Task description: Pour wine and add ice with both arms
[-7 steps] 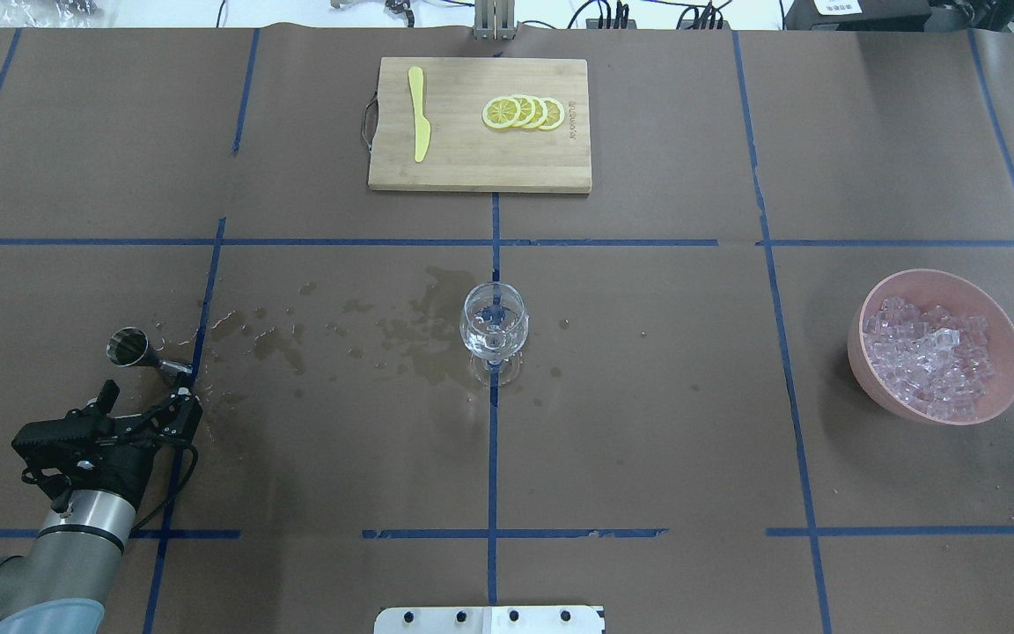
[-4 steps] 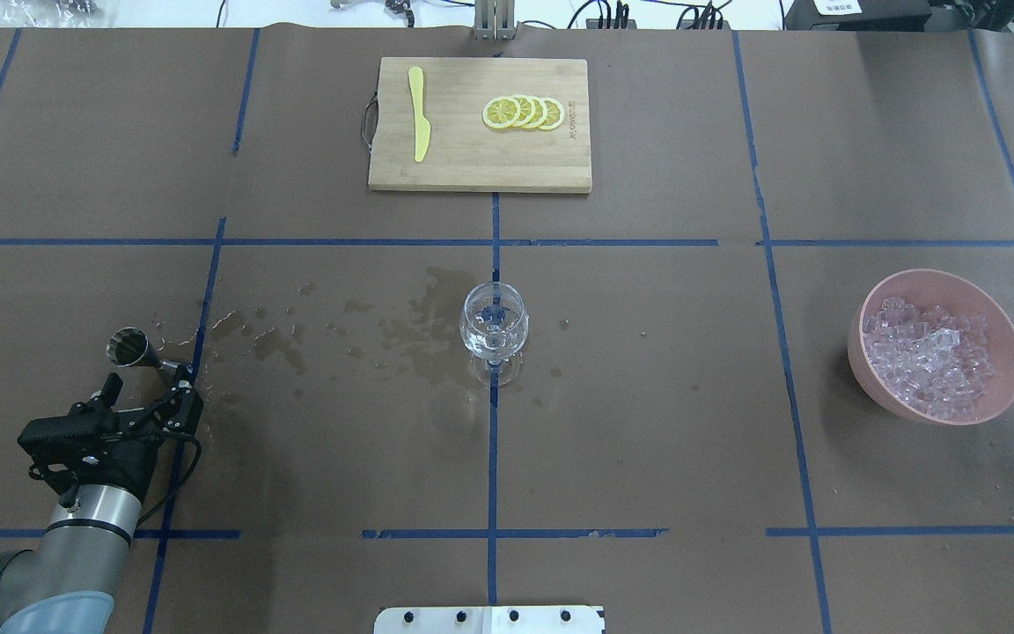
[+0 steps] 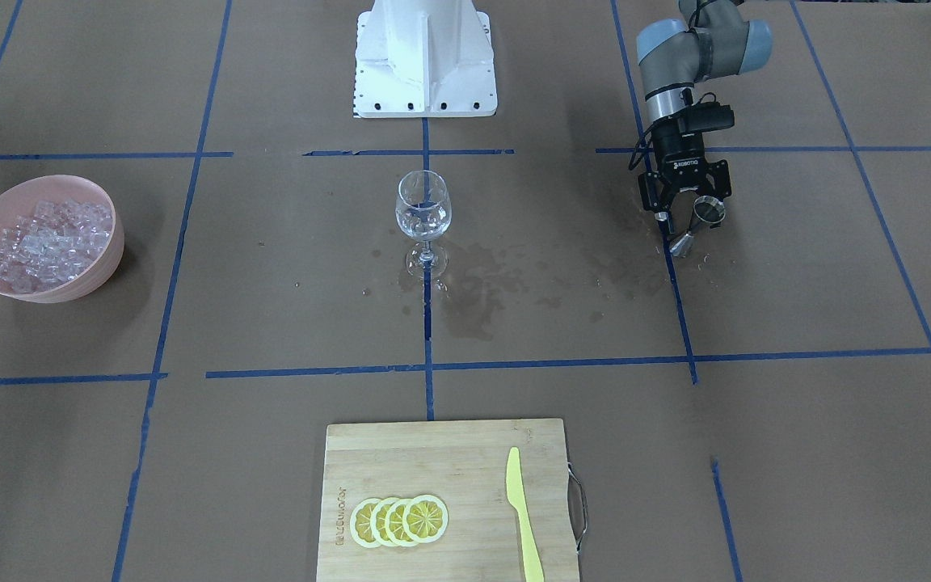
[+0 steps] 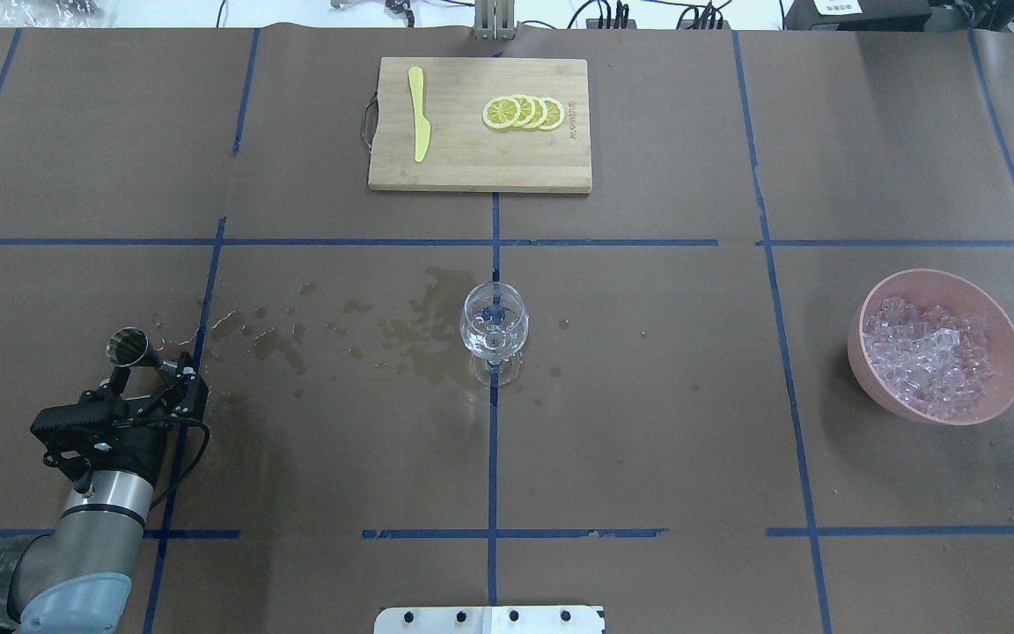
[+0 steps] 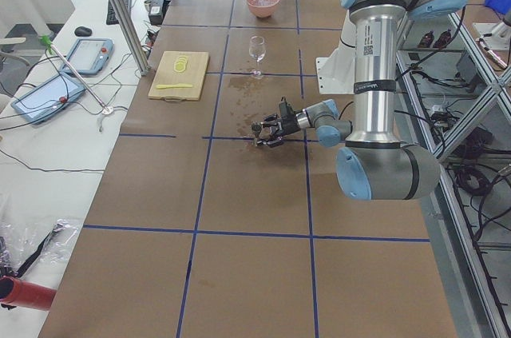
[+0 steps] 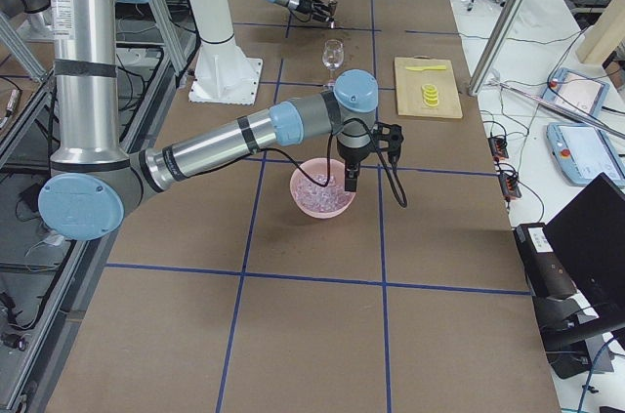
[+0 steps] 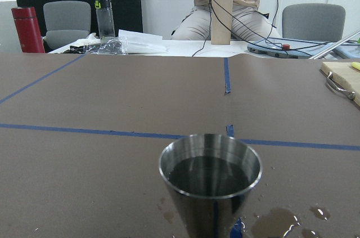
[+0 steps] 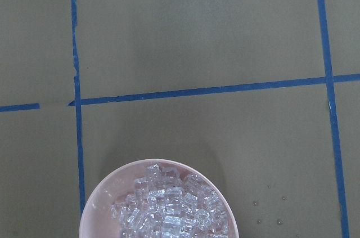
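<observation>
Set for the pour: the left claw [image 4: 155, 377] sits low at the near left of the table [image 4: 648, 440], jaws apart. The steel jigger [image 4: 130, 347] stands directly ahead of it, in line with the gap. Whether either finger touches the metal cannot be told. The jigger is upright, its long axis vertical, and the left wrist view looks down over its rim. A level grip across its narrow waist therefore looks like the natural hold. The wine [image 7: 209, 175] shows as a dark, still surface just below that rim. The glass [image 4: 493, 328] waits at the table's centre, well apart from the jigger and to the robot's right of it. Wet stains [image 4: 410, 339] lie between the two. On that layout the left arm is clearly the nearer one for both jigger and glass. The ice [image 4: 929, 357] fills a pink bowl [image 4: 947, 280] at the far right. The right claw [image 6: 349, 184] hangs above it, pointing down. It shows only from the side, so whether its jaws are apart or together cannot be told.
</observation>
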You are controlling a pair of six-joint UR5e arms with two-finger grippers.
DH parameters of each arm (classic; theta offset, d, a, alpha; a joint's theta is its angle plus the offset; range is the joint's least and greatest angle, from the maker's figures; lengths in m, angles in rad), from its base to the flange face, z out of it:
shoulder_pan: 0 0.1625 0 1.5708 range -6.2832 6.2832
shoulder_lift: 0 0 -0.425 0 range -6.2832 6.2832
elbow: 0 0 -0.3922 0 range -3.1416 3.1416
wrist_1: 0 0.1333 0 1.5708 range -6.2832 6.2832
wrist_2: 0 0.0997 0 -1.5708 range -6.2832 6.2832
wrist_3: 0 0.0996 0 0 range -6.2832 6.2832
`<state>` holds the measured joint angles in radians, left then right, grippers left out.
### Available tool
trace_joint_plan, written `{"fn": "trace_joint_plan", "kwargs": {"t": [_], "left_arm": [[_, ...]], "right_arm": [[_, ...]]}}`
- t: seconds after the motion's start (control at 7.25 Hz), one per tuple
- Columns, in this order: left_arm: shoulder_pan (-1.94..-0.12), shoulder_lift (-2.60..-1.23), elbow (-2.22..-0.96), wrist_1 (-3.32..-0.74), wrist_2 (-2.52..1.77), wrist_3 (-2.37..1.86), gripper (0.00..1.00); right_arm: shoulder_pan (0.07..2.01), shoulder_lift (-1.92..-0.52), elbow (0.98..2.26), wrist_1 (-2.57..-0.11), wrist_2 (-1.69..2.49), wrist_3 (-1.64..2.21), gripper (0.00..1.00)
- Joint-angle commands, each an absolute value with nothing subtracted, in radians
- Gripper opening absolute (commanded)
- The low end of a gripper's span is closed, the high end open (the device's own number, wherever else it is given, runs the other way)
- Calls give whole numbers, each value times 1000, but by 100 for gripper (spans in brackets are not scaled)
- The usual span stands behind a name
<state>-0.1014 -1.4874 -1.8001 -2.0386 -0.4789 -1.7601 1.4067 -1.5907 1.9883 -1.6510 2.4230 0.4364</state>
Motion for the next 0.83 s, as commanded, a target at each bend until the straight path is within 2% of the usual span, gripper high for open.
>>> {"fn": "trace_joint_plan", "kwargs": {"t": [0.0,0.41,0.69], "left_arm": [[-110,-1506,-1781,-2039,-474,-1759,75],[-133,-1505,-1781,-2039,-472,-1759,56],[-133,-1506,-1776,-2040,-474,-1759,51]], "right_arm": [[1399,-1591,1994,-1651,2419,448,100],[1397,-1591,1997,-1651,2419,456,100],[1396,-1591,1997,-1652,2421,456,100]]}}
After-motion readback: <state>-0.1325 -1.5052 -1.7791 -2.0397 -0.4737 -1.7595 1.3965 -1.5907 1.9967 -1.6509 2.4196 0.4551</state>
